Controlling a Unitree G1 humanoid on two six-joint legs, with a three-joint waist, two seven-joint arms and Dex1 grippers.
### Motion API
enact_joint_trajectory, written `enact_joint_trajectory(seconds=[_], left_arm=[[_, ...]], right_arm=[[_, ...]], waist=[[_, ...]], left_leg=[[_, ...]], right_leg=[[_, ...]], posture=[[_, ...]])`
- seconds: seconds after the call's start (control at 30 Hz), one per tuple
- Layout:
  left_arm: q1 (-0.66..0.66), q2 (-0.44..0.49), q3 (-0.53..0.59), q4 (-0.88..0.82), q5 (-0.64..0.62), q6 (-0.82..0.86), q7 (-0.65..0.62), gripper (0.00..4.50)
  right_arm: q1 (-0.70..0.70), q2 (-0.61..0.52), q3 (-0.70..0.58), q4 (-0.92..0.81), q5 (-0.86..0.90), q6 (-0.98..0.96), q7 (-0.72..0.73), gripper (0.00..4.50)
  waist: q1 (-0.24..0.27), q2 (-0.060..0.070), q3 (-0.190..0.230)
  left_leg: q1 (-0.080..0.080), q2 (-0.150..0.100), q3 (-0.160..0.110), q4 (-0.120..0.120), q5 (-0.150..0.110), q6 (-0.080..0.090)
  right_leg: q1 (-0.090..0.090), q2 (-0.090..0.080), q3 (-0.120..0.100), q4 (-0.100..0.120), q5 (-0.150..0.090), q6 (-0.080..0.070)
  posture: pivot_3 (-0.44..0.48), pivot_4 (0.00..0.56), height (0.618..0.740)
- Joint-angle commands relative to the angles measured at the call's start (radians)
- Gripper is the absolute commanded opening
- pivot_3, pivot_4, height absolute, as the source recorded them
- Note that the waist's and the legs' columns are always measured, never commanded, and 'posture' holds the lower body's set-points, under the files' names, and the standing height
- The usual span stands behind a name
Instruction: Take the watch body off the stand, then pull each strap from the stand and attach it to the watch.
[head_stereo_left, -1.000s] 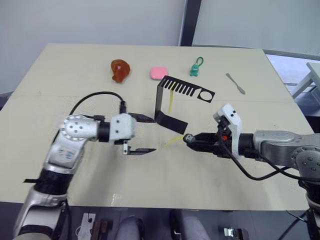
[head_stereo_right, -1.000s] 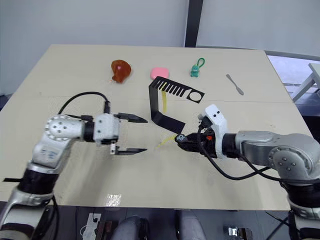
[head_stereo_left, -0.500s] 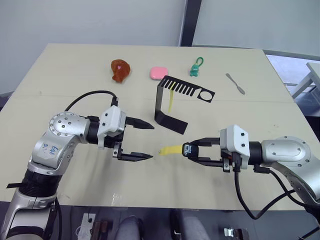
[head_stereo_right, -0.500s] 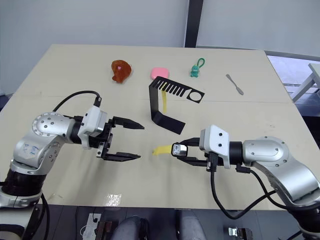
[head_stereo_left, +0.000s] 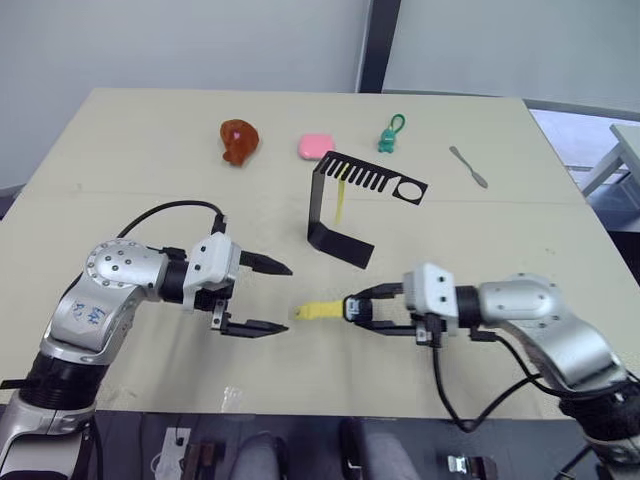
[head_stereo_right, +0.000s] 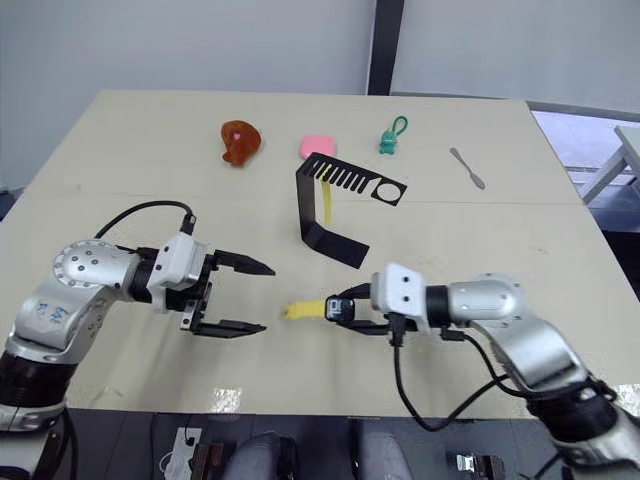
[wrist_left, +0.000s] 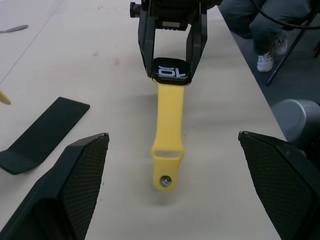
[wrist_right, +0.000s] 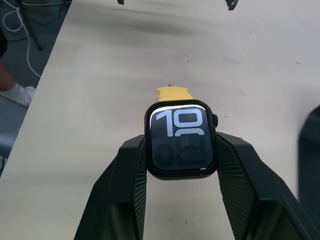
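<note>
1. Right wrist view: the right claw (wrist_right: 180, 150) clamps the small black rounded-square watch body (wrist_right: 180, 139) by its two sides, pale "10" on the screen; one flat yellow strap (wrist_left: 168, 129) is already fixed to it and points toward the left claw (head_stereo_left: 265, 298).
2. Since a second ago the right arm has drawn the watch away from the thin black bent-sheet stand (head_stereo_left: 340, 205) and nearer the robot, low over the beige desk (head_stereo_left: 150, 150); whether the strap tip touches the desk I cannot tell.
3. The left claw has backed off the stand's foot; it hangs wide open and empty, just beside the strap's free end.
4. A second yellow strap (head_stereo_left: 342, 200) hangs from the stand's slotted arm; I judge that pulling and attaching it remains.
</note>
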Motion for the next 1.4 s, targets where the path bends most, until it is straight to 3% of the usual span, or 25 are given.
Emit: enact_joint_trajectory(seconds=[0.03,0.37,0.4,0.43,0.53,0.57,0.7,0.83,1.0,1.17,1.33,1.4], left_arm=[[0.028,0.033,0.014,0.007,-0.004,-0.021,-0.051,4.46],[0.077,0.027,0.018,0.004,0.011,-0.054,-0.033,4.46],[0.079,0.026,0.020,0.006,0.012,-0.056,-0.028,4.50],[0.081,0.025,0.022,0.007,0.013,-0.058,-0.024,4.50],[0.107,0.042,0.092,0.019,-0.029,-0.010,0.009,4.50],[0.122,0.043,0.121,0.020,-0.039,0.009,0.032,4.50],[0.256,0.015,0.292,-0.003,-0.091,0.103,0.169,4.50],[0.359,-0.039,0.474,-0.012,-0.168,0.213,0.316,4.50],[0.367,-0.073,0.579,0.059,-0.138,0.218,0.461,4.50],[0.343,-0.088,0.529,0.100,-0.075,0.143,0.496,4.50],[0.339,-0.120,0.423,-0.072,-0.129,0.173,0.465,4.50],[0.282,-0.181,0.323,-0.181,-0.152,0.221,0.524,4.50]], right_arm=[[-0.016,0.010,0.045,0.053,-0.075,-0.018,0.019,1.49],[-0.033,0.019,0.074,0.103,-0.158,-0.018,0.040,1.49],[-0.033,0.009,0.070,0.102,-0.159,-0.031,0.050,2.50],[-0.032,0.003,0.067,0.101,-0.160,-0.039,0.057,2.85],[0.025,-0.057,-0.099,-0.002,-0.020,0.027,0.070,4.31],[0.060,-0.082,-0.167,-0.029,0.024,0.048,0.070,4.42],[0.291,-0.160,-0.508,-0.084,0.172,0.118,0.067,4.42],[0.501,-0.158,-0.806,-0.090,0.248,0.178,0.038,4.42],[0.643,-0.100,-1.015,-0.016,0.251,0.181,-0.028,4.42],[0.633,-0.025,-0.946,-0.081,0.245,0.171,-0.121,4.42],[0.484,0.046,-0.736,-0.156,0.252,0.213,-0.225,4.42],[0.336,0.128,-0.555,-0.095,0.168,0.199,-0.286,3.59]], waist=[[0.002,0.000,0.000],[-0.002,0.000,0.000],[-0.001,0.000,0.000],[0.000,0.000,0.000],[0.002,0.000,0.000],[0.003,0.000,0.000],[0.006,0.000,0.000],[0.004,-0.001,-0.001],[0.001,-0.002,-0.001],[0.000,-0.002,-0.001],[-0.002,-0.002,-0.001],[0.000,-0.003,-0.002]], left_leg=[[0.000,0.000,0.000,0.000,0.000,0.000],[0.000,0.000,0.000,0.000,0.000,0.000],[0.000,0.000,0.000,0.000,0.000,0.000],[0.000,0.000,0.000,0.000,0.000,0.000],[0.000,0.000,0.000,0.000,0.000,0.000],[0.000,0.000,0.000,0.000,0.000,0.000],[0.000,0.000,-0.002,0.000,-0.001,0.001],[0.001,0.000,-0.002,0.000,-0.001,0.001],[0.014,0.000,-0.002,-0.004,-0.002,0.000],[0.018,0.001,-0.001,-0.006,-0.004,-0.001],[0.017,0.001,0.000,-0.005,-0.004,-0.002],[0.017,0.001,0.000,-0.005,-0.004,-0.002]], right_leg=[[0.000,0.000,0.000,0.000,0.000,0.000],[0.000,0.000,0.000,0.001,0.000,0.000],[0.000,0.000,0.000,0.001,0.000,0.000],[0.000,0.000,0.000,0.001,0.000,0.000],[0.000,-0.001,0.000,0.001,0.000,0.000],[0.000,-0.001,-0.001,0.001,0.000,0.000],[0.001,-0.002,-0.001,0.000,0.000,0.000],[0.002,-0.002,-0.001,0.000,0.000,0.000],[0.015,-0.001,-0.001,-0.003,0.000,0.000],[0.019,0.000,-0.001,-0.005,-0.001,-0.001],[0.018,-0.001,0.000,-0.003,-0.001,-0.001],[0.017,0.000,0.000,-0.003,-0.001,-0.001]], posture=[[0.000,0.150,0.740],[0.000,0.150,0.740],[0.000,0.150,0.740],[0.000,0.150,0.740],[0.000,0.150,0.740],[0.000,0.150,0.740],[0.000,0.150,0.740],[0.000,0.150,0.740],[0.000,0.150,0.740],[0.000,0.150,0.740],[0.000,0.150,0.740],[0.000,0.150,0.740]])
